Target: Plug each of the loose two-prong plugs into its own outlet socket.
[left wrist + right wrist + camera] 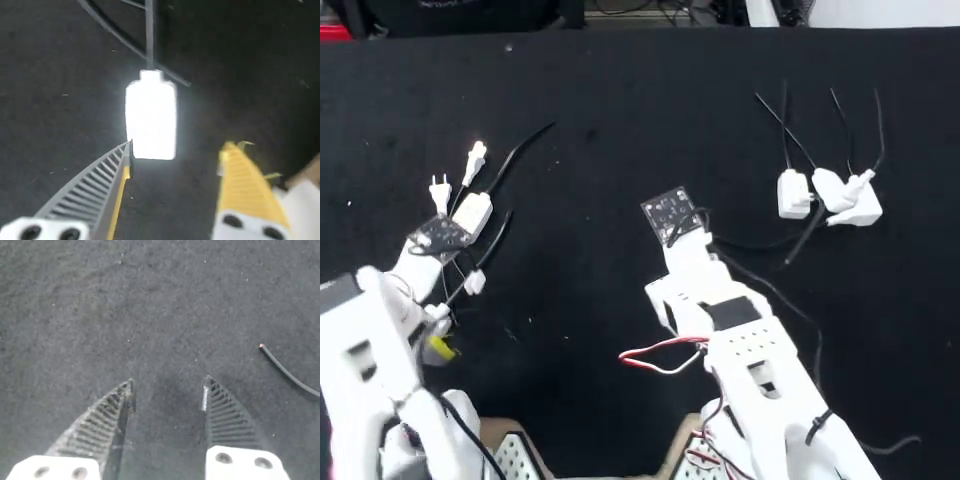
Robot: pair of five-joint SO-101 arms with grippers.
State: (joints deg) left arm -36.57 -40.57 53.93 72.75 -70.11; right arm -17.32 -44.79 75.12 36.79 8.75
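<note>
Left gripper (pixel 178 149) is hovering spread just short of the white block (pixel 150 120) — likely lining up a grasp — while right gripper (pixel 169 382) is hanging open, empty, over the table (pixel 150 300).

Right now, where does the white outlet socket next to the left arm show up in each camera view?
High view: outlet socket far left, beside two loose plugs.
Left wrist view: outlet socket at centre, bright white, just ahead of the open left end effector.
Right wrist view: black mat and a cable end ahead of the right end effector.
Shared landmark: that black mat.
</note>
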